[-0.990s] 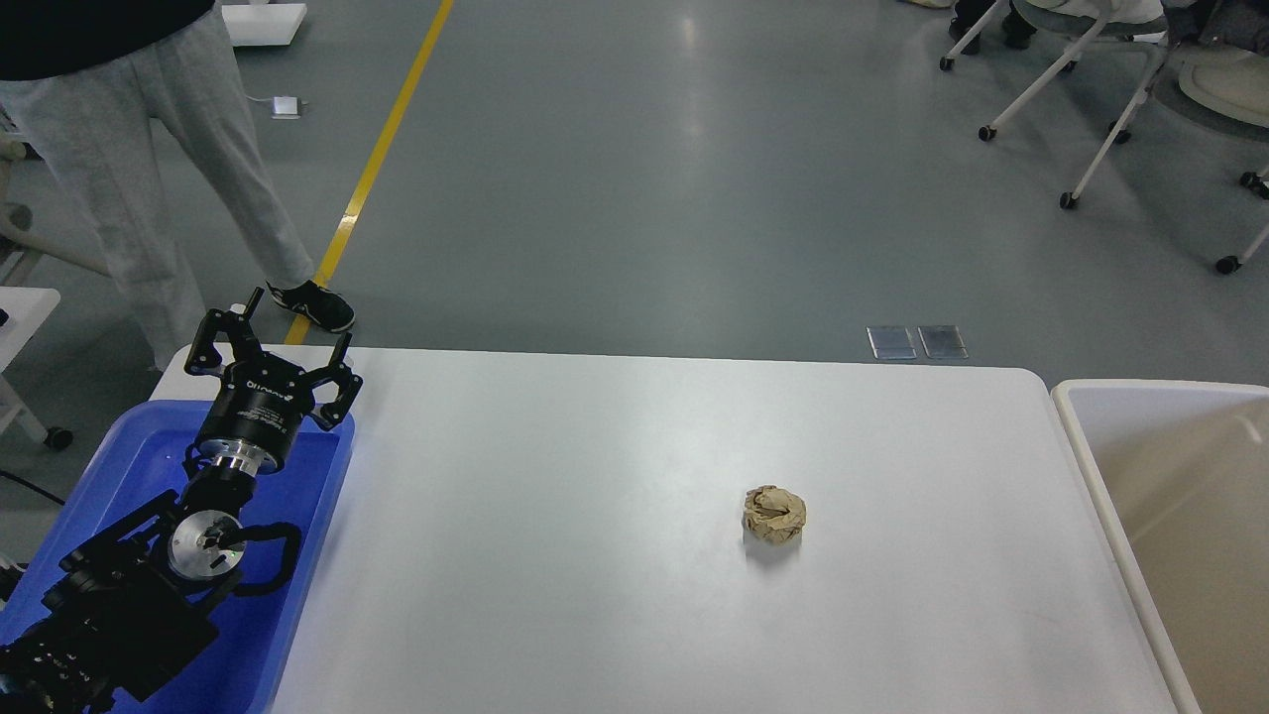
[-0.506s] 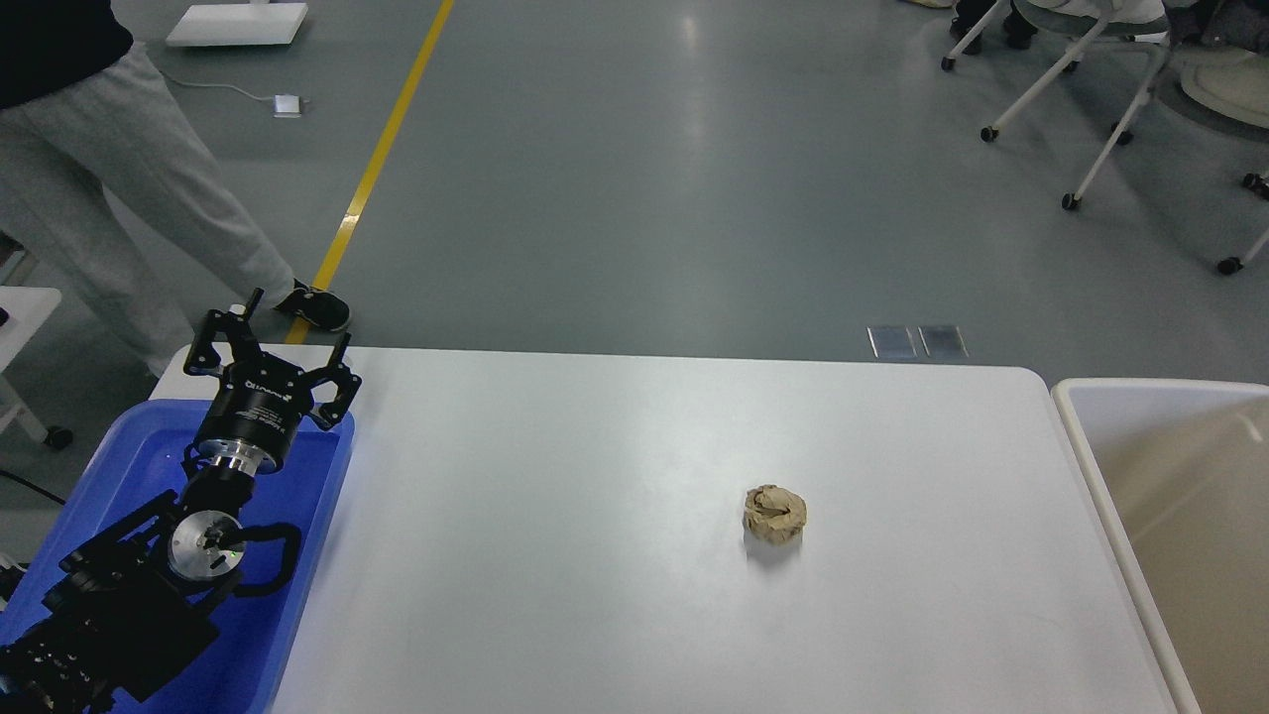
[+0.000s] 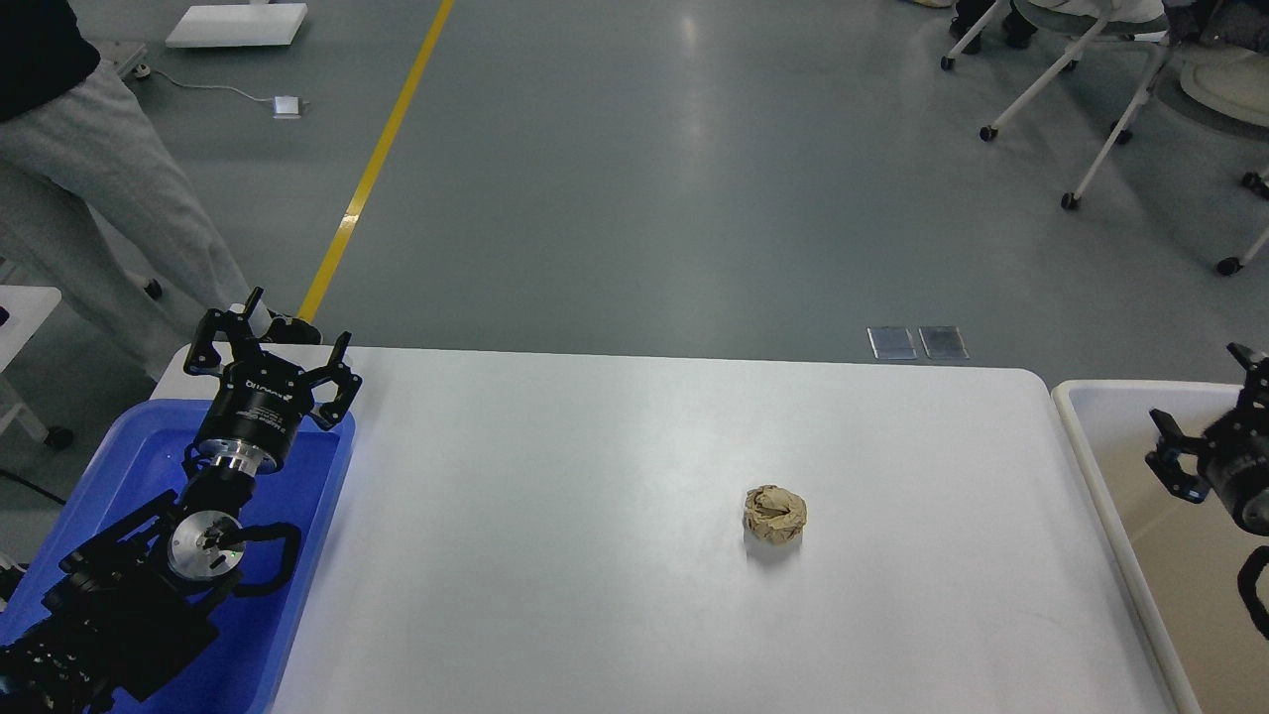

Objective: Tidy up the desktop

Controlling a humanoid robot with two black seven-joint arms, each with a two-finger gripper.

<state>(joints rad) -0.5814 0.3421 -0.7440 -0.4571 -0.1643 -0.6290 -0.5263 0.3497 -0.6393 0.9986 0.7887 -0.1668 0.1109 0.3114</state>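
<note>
The right end effector [image 3: 1211,416] has come into view at the right edge, where a second ago there was only the bin; the person in grey trousers [image 3: 109,198] at the far left has stepped further off, and the dark shoe that stood by the yellow floor line [image 3: 372,174] is now mostly hidden behind the left arm. The left arm has not shifted.

From where I stand, the left end effector [image 3: 290,319] hangs over the far end of the blue tray [image 3: 307,555], its two black fingers spread wide apart and holding nothing. The tray sits on the left end of the counter [image 3: 595,595], the broad white top with rounded corners. The right end effector hovers over the beige bin [image 3: 1100,476], which stands just beside the counter's right edge; two dark finger parts show with a gap between them, so it looks spread as well, and nothing is in it.

On the counter, right of the middle and well apart from both arms, lies a crumpled ball of brown paper [image 3: 774,514]. Beyond the far edge there is grey floor, and the legs of wheeled chairs [image 3: 1081,109] at the upper right.
</note>
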